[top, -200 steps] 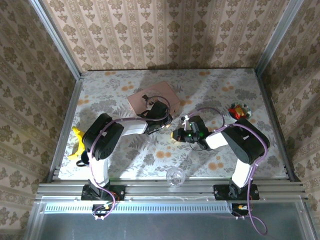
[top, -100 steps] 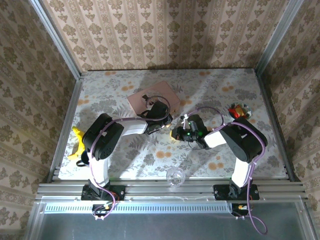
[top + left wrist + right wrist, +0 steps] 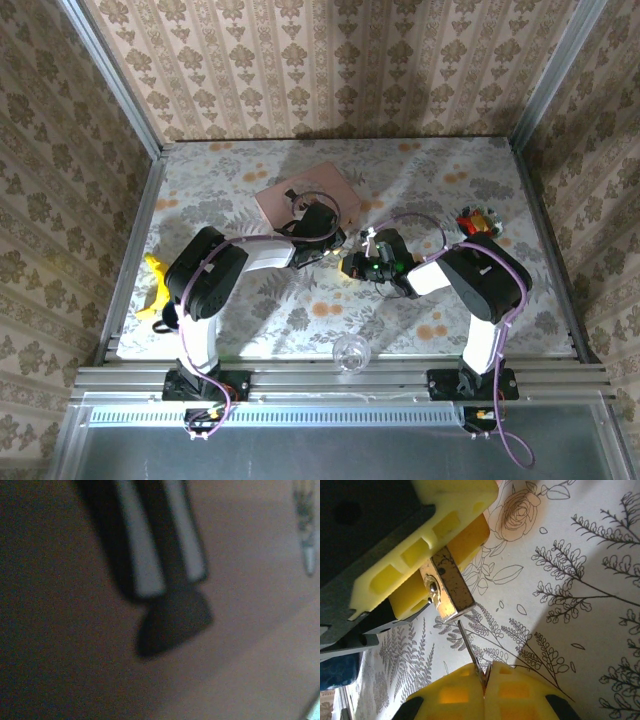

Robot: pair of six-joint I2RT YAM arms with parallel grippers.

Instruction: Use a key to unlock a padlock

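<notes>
your left gripper (image 3: 436, 550) is clamping the small brass padlock (image 3: 451, 587) just above the table (image 3: 580, 610), with the keyhole (image 3: 432, 586) facing the other arm. your right gripper (image 3: 483, 680) is pinching the key (image 3: 470, 650) tight between its pads. the blade is pointing at the padlock, its tip stopping just short of it and a little to one side of the hole. you're needing to line the blade's long axis up with that hole, and the right arm is the one reaching.

padlock (image 3: 446, 587) shackle hidden (clamped), key (image 3: 469, 647) bow hidden, left wrist view blurred
</notes>
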